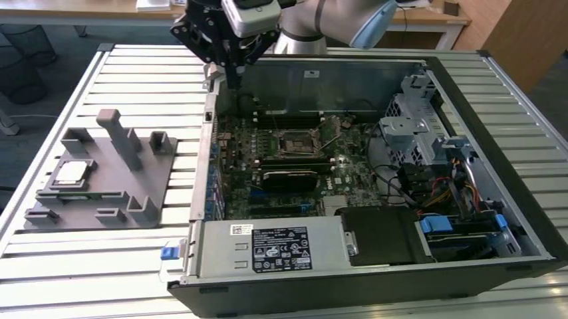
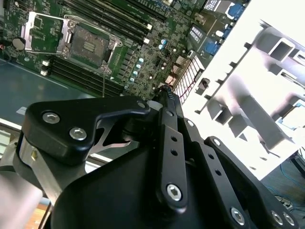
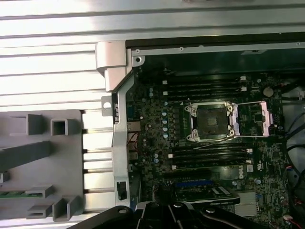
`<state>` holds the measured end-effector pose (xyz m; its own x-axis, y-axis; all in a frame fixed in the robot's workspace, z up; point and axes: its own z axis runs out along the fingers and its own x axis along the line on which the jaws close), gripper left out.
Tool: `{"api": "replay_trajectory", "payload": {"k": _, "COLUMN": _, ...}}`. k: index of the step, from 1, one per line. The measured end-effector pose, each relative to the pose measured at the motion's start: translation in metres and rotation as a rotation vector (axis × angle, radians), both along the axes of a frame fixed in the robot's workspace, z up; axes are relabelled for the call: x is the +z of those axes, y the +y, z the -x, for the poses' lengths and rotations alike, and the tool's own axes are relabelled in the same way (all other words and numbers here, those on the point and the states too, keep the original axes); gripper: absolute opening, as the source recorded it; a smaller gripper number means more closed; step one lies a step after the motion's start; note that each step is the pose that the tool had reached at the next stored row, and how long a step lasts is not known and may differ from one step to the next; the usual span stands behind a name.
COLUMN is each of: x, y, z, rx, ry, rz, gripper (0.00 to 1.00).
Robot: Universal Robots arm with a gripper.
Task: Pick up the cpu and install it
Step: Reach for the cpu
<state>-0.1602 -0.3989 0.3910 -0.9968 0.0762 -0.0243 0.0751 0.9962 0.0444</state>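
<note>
The cpu, a small pale square chip, lies in a pocket of the grey holder on the slatted table, at the exterior view's left. My gripper hangs above the far left corner of the open computer case, well away from the cpu. Its fingers come together in one narrow tip, shut with nothing between them. The black square socket sits in the middle of the green motherboard. Both wrist views show this socket bare, with its metal lid folded open to one side.
Memory slots run on both sides of the socket. A black fan shroud, a drive cage and cable bundles crowd the case's right and near side. The case wall stands between holder and motherboard.
</note>
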Motion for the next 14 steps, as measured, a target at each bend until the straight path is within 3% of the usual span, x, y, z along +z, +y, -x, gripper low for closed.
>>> {"api": "replay_trajectory", "payload": {"k": 14, "x": -0.0004, "y": 0.0000, "z": 0.0065, "rx": 0.000, "ry": 0.0000, "rz": 0.0000, "gripper": 0.11}}
